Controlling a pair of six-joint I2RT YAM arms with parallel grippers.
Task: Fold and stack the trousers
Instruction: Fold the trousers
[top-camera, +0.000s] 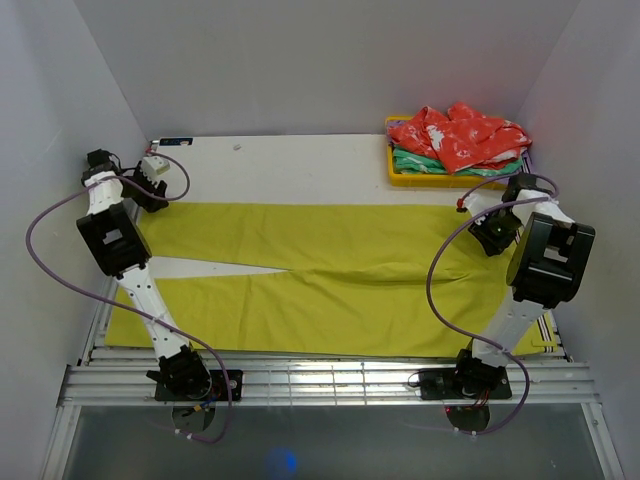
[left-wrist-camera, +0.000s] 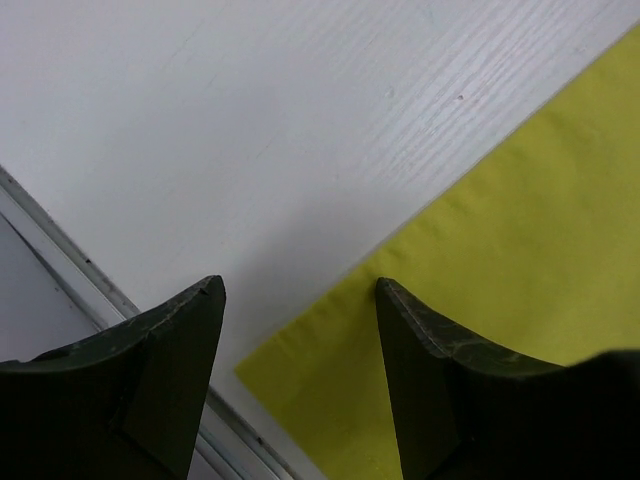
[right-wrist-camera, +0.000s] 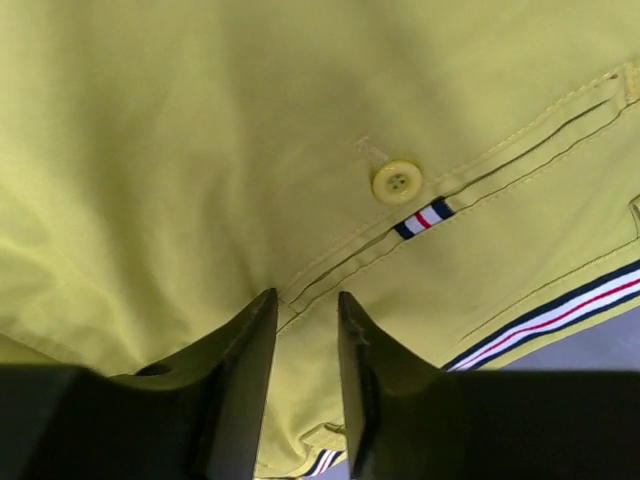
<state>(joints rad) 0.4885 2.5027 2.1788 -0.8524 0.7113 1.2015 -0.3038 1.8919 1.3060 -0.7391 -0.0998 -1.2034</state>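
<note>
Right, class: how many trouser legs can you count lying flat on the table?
2. One leg lies further from the arm bases, the other leg nearer them; both run leftward from the waist. Neither is hidden.

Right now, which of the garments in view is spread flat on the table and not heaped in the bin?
The mustard yellow-green trousers, laid out full length across the table. The red patterned garment and green garment are bunched in the yellow bin at the far right corner.

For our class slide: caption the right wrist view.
Right gripper poised over the trousers near a button.
</note>
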